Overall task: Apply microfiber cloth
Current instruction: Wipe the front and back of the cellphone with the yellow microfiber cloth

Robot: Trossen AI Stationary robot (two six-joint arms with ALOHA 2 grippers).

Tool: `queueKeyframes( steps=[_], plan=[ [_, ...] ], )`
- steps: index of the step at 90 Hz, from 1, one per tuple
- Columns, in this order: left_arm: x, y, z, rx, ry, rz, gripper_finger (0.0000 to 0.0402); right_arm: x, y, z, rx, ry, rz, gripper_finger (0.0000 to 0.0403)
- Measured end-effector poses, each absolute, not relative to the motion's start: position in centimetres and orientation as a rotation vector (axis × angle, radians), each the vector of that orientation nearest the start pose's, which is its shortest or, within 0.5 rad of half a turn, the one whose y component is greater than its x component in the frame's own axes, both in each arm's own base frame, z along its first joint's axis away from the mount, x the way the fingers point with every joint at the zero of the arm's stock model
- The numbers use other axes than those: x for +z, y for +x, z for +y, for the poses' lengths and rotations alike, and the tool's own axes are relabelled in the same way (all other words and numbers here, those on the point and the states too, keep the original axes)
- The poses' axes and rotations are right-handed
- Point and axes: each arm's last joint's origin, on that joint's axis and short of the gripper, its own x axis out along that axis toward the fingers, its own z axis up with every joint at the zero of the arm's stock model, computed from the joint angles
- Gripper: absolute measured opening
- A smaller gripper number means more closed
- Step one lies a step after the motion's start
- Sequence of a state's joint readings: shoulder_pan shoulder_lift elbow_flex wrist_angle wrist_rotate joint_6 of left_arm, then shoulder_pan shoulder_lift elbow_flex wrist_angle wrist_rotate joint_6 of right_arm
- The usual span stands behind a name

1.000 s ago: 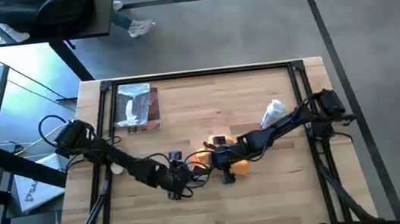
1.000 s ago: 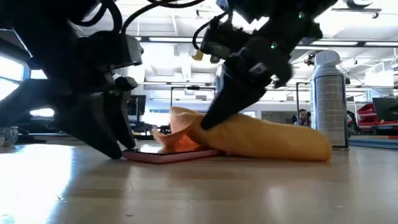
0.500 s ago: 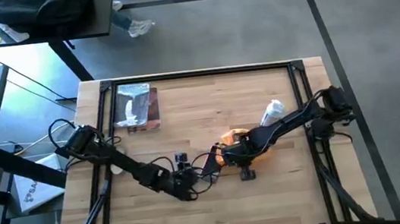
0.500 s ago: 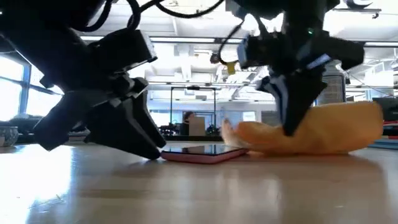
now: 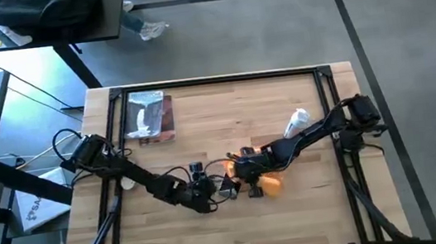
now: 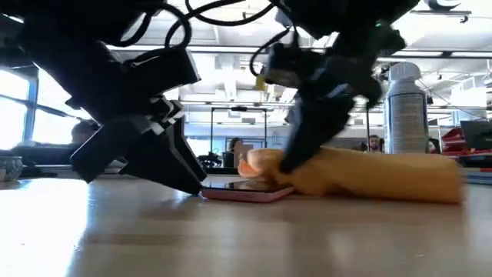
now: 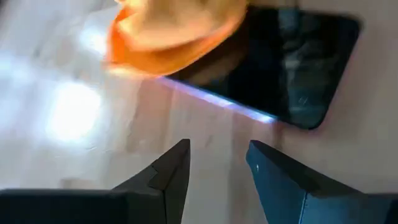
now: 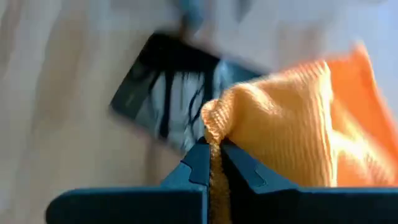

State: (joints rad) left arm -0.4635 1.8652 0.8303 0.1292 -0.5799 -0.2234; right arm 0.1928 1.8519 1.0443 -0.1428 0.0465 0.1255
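Microfiber cloth (image 8: 292, 118) lay pinched in the right gripper (image 8: 214, 163), draped over one end of the black phone (image 7: 280, 62).
Its fingers were clamped tight on a fold. The left gripper (image 7: 217, 165), slightly parted and empty, pressed the table (image 5: 297, 221) at the phone's near edge. Bare wood lay around; a spray can (image 6: 405, 119) stood behind.

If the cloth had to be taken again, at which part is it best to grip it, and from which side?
Probably at the raised fold of the microfiber cloth, coming from above, as the right gripper pinches it now. The fabric is floppy and bunches into a ridge that two fingers can close on, whereas its flat edge lies on the phone. The left gripper waits open beside the phone.
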Motion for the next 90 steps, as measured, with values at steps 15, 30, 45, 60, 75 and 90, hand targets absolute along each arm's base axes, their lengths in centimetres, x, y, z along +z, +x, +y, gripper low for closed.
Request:
queueKeyframes(
  steps=[15,30,45,60,75,90],
  plan=[
    [10.5,29.9,-14.6,0.128,0.209,0.753,0.0145,16.0,35.7,5.5,0.047,-0.063,1.015,0.0],
    [10.4,29.2,-15.2,0.153,0.234,0.765,0.0145,17.9,33.7,5.6,0.007,-0.071,1.198,0.0],
    [10.3,29.9,-14.7,0.179,0.217,0.729,0.0145,16.1,33.3,6.1,0.032,0.055,1.23,0.0],
    [9.1,30.9,-14.7,0.113,0.141,0.712,0.0145,13.5,35.0,6.3,0.055,0.066,1.122,0.0],
    [8.5,31.0,-15.3,0.098,0.124,0.708,0.0145,12.8,37.3,5.7,0.056,0.003,1.018,0.0],
    [9.8,30.7,-16.2,0.078,0.191,0.694,0.0145,15.3,38.3,5.4,0.068,-0.054,0.968,0.0]
  ],
)
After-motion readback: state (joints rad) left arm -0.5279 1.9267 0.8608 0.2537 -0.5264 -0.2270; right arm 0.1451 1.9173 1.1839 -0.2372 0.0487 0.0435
